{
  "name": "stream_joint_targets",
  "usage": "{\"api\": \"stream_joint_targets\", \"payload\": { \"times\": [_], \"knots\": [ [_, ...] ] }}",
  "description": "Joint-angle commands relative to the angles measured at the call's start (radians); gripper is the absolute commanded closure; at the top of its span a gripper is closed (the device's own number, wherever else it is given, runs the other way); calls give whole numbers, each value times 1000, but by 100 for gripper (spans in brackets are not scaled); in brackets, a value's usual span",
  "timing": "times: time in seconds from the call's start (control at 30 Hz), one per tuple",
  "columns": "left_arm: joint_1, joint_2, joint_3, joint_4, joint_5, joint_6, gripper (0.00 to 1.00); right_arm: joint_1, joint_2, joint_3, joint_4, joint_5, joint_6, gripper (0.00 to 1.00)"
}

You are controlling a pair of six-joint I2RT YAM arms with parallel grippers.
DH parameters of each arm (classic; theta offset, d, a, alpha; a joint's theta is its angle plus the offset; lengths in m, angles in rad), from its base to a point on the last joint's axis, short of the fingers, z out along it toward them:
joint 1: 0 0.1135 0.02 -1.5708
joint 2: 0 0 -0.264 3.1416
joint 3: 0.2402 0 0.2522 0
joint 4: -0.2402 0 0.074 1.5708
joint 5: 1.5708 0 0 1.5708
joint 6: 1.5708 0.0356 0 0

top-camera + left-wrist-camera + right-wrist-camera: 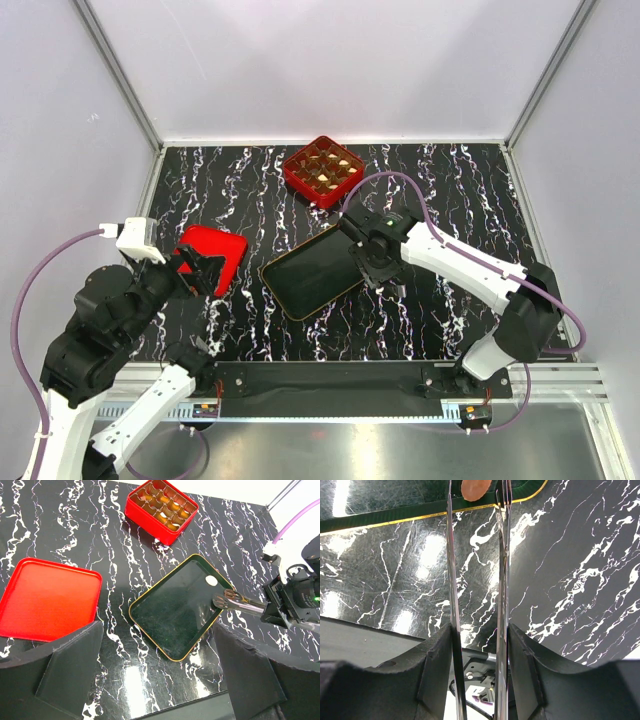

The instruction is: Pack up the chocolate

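Item: cream-white round chocolate piece [212,580], a flat disc lying at the far corner of the glossy black gold-rimmed rectangular tray [170,615], in line with the tips of the thin steel tweezers [239,603]; whether they touch cannot be told.
Right gripper [477,635]: half closed, pads pinching the tweezers' two blades.
Left gripper [203,268]: spread wide, empty, above the smooth red rounded-square lid [47,597].
Brown plastic insert [162,507]: seated in the red square gridded box [145,525].
Surface: black white-veined marble-look table [450,200].

Glossy marble-look tabletop [120,545]; shiny black tray [172,612]; polished metal tongs [240,603]; matt cream chocolate [212,580].
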State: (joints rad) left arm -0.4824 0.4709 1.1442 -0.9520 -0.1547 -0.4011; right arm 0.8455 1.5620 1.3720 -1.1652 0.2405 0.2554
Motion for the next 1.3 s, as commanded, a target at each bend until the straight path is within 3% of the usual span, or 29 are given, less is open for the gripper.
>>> {"api": "stream_joint_targets", "payload": {
  "times": [0.0, 0.33, 0.77, 0.97, 1.27],
  "knots": [
    [4, -2, 26, 25, -2, -1, 1, 7, 6, -11, 39, -21, -1, 47],
    [4, -8, 23, 19, -17, -2, 1, 7, 49, 18, 29, -40, -16, 50],
    [4, -2, 29, 24, -28, 4, 1, 7, 96, 202, -19, 23, -56, 65],
    [4, 6, 15, 39, -29, -1, 1, -19, 170, 449, -22, 75, -126, 65],
    [4, 40, -1, 70, -17, 5, 1, -140, 511, 830, 93, 132, -251, 63]
  ]
}}
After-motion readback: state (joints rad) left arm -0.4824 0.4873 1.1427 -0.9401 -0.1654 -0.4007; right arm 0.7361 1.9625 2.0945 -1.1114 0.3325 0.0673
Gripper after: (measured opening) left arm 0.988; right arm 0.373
